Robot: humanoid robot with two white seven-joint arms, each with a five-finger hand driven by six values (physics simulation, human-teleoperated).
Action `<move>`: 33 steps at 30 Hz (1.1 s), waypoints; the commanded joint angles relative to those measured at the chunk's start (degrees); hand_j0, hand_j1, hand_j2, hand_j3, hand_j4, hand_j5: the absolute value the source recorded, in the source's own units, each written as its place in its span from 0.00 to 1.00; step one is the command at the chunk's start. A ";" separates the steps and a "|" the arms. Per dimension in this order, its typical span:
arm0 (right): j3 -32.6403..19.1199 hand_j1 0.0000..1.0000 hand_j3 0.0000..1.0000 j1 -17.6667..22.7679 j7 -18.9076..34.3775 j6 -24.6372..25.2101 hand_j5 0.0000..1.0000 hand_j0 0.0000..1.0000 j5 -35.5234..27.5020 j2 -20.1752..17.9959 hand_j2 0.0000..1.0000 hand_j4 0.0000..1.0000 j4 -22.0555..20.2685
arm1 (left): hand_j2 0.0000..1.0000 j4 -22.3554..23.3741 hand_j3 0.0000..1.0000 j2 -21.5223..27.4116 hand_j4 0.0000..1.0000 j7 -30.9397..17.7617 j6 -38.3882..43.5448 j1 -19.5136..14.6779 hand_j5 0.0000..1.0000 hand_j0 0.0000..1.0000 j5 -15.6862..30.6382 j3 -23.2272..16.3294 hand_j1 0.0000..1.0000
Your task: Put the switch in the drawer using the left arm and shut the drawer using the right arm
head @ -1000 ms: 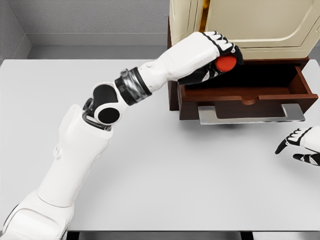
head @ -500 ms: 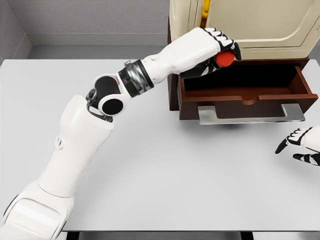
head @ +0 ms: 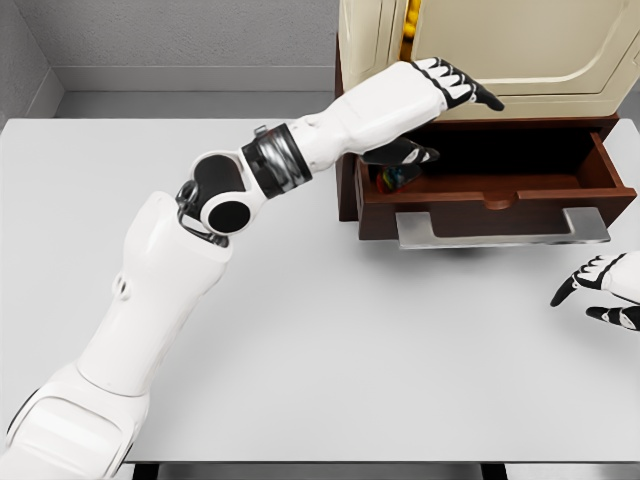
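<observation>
Switch (head: 390,179) lay in drawer (head: 490,190), left end | drawer stood open at table (head: 320,330) far right edge | left hand (head: 440,105) above drawer, fingers spread, empty | right hand (head: 605,290) rested at table right edge, fingers relaxed

The scene is evenly and brightly lit. Soft shadows are cast under the drawer (head: 490,185) at right of centre. No blur or glare is seen.
</observation>
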 commanded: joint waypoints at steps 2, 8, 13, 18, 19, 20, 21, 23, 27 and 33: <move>0.00 0.59 0.59 0.00 -0.02 0.12 0.59 0.59 -0.40 -0.09 0.59 0.59 0.00 | 0.81 -0.32 0.81 0.00 0.81 0.04 0.00 0.09 0.81 0.81 0.42 -0.31 0.81; 0.00 0.59 0.59 0.00 -0.02 0.12 0.59 0.59 -0.40 -0.09 0.59 0.59 0.36 | 1.00 -18.51 1.00 10.89 1.00 0.04 -7.49 2.90 1.00 1.00 4.54 1.18 1.00; 0.09 0.59 0.59 -1.32 -0.02 0.12 0.59 0.59 -0.66 -0.09 0.59 0.59 0.80 | 1.00 -18.69 1.00 14.41 1.00 0.13 -7.49 6.68 1.00 1.00 8.24 14.45 1.00; 0.26 0.59 0.59 -2.11 -0.02 0.12 0.59 0.59 -0.40 -0.17 0.59 0.59 0.80 | 1.00 -18.34 1.00 18.10 1.00 0.13 -7.49 9.40 1.00 1.00 10.00 16.30 1.00; 0.44 0.59 0.59 -2.46 -0.02 0.12 0.59 0.59 -0.14 -0.09 0.59 0.59 0.80 | 1.00 -18.26 1.00 18.89 1.00 0.13 -7.49 10.81 1.00 1.00 10.00 18.14 1.00; 0.53 0.59 0.59 -2.55 0.60 0.12 0.59 0.59 -0.05 -0.09 0.59 0.59 0.80 | 1.00 -17.99 1.00 20.39 1.00 0.13 -7.49 13.88 1.00 1.00 10.00 21.22 1.00; 0.53 0.59 0.59 -2.55 0.86 0.12 0.59 0.59 0.04 0.00 0.59 0.59 0.80 | 1.00 -17.46 1.00 22.14 1.00 0.04 -7.49 17.31 1.00 1.00 9.91 24.21 1.00; 0.70 0.59 0.59 -2.55 0.86 0.12 0.59 0.59 0.48 0.09 0.59 0.59 0.80 | 1.00 -13.16 1.00 24.52 1.00 -0.13 -7.49 23.73 1.00 1.00 9.74 33.17 1.00; 0.79 0.59 0.59 -2.64 0.86 0.12 0.59 0.59 0.57 0.18 0.59 0.59 0.62 | 1.00 0.55 1.00 24.61 1.00 -0.22 -7.49 28.56 1.00 1.00 9.82 41.09 1.00; 0.88 0.59 0.59 -3.16 0.77 0.12 0.59 0.59 0.48 0.18 0.59 0.59 0.36 | 1.00 1.96 1.00 24.78 1.00 -6.37 -7.49 29.53 1.00 1.00 9.82 43.46 1.00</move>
